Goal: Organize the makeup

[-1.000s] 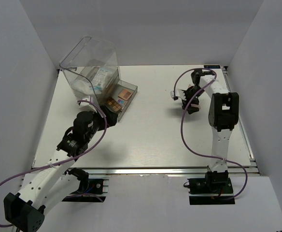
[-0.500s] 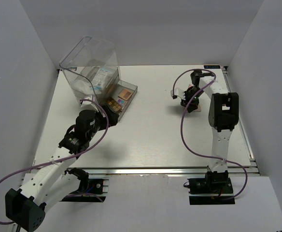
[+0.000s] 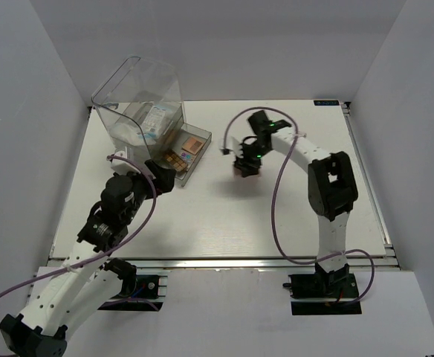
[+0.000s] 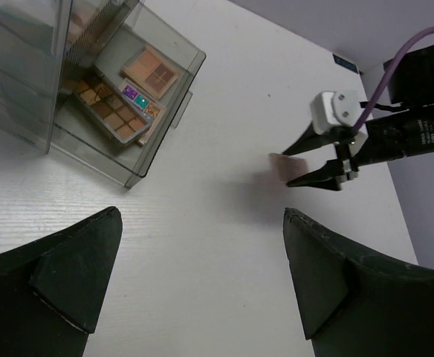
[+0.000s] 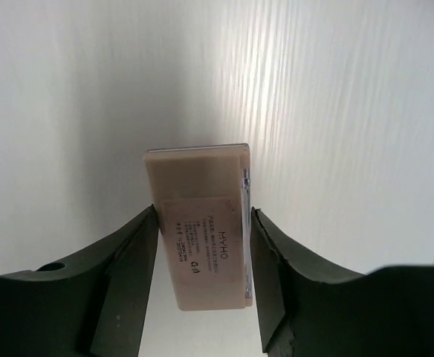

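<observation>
Nearest, just in front of the clear drawer box [image 3: 137,93], the left gripper [image 4: 200,223] is held with its jaws spread wide and nothing between them. Farther off, to the right of the box, a flat beige palette [image 5: 197,186] is clamped by its side edges in the right gripper [image 5: 201,223]. Several more palettes [image 4: 117,113] are laid in the box's pulled-out drawer [image 4: 174,111].

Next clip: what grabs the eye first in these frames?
The right gripper pinches a flat beige rectangular palette case over mid-table. At far left, the clear plastic drawer box has a drawer pulled out, holding square eyeshadow palettes, with the open left gripper just before it.
</observation>
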`<state>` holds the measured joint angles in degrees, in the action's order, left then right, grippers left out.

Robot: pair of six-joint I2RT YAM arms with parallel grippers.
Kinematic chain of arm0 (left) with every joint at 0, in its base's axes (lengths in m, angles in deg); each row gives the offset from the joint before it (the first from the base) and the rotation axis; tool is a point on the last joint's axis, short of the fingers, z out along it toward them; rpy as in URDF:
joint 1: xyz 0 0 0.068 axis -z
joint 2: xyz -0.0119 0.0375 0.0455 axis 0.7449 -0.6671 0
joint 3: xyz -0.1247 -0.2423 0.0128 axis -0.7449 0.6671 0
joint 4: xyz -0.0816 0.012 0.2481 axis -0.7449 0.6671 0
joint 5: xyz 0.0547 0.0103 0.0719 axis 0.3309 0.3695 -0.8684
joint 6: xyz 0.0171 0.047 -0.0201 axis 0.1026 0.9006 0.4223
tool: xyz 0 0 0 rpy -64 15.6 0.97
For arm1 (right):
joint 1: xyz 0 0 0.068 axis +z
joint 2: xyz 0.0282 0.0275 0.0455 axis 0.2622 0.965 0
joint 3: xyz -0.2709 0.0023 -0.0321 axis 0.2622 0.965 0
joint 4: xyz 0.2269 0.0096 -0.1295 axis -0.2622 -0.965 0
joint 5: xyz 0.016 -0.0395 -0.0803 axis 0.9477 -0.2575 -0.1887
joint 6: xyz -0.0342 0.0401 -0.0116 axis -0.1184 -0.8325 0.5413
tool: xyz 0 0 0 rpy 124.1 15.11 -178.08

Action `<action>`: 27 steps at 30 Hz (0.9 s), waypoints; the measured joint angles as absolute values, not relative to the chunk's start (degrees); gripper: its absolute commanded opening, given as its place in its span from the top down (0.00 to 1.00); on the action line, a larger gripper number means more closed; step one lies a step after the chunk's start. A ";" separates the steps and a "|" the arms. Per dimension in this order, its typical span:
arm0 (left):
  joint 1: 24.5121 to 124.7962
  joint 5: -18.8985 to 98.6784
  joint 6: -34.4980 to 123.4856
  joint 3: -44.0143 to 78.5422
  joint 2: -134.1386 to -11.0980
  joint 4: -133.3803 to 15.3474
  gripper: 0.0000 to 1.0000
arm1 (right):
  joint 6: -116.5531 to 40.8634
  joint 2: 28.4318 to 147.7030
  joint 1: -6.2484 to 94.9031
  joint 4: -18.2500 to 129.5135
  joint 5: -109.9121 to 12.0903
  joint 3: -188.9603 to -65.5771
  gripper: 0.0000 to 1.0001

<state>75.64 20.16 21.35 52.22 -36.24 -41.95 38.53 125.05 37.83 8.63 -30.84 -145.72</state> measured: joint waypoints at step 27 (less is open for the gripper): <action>75.64 15.53 20.00 51.57 -27.84 -37.51 0.02 | 36.78 141.53 61.11 58.36 -45.57 -159.99 0.46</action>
<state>75.64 15.53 20.00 51.57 -27.84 -37.51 36.78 141.53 61.11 58.36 -45.57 -159.99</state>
